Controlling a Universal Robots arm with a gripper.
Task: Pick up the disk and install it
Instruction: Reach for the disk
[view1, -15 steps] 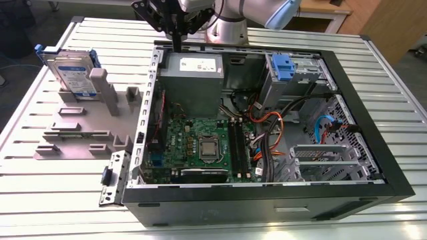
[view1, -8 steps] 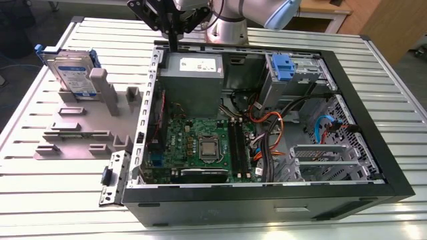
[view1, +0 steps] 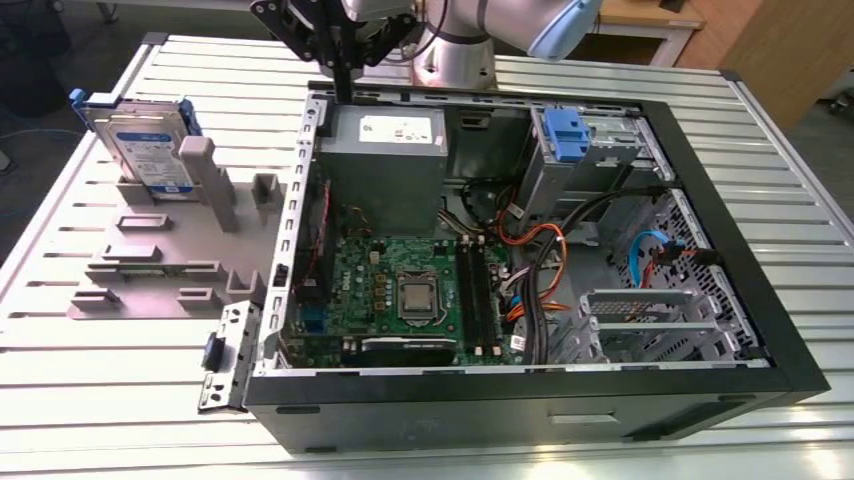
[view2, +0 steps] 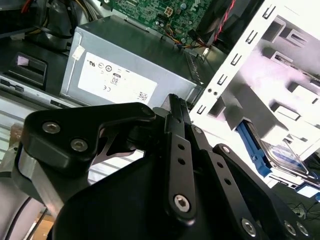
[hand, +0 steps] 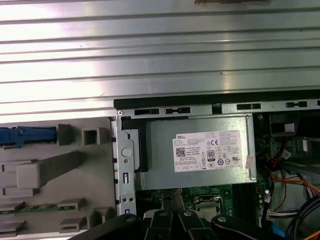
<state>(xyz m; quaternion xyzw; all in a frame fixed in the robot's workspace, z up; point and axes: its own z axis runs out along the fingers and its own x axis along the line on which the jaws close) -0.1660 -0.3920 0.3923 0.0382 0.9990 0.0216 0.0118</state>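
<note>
1. Disk (view1: 140, 145) stands upright in the grey holder (view1: 174, 250) on the counter (view1: 80, 400), at the exterior view's left.
2. Pincer (view1: 344, 95), narrow and empty, hovers above the computer case's (view1: 534, 385) far edge.
3. Judgement: a good grasp needs it wide and squared to the disk's flat faces.

Hand (view1: 344, 95) closed; pointing down.

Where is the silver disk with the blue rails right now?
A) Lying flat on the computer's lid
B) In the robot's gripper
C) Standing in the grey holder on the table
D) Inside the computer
C: the disk stands on edge in the grey holder beside the open computer case, while the gripper hangs apart from it over the case's back edge.
</note>
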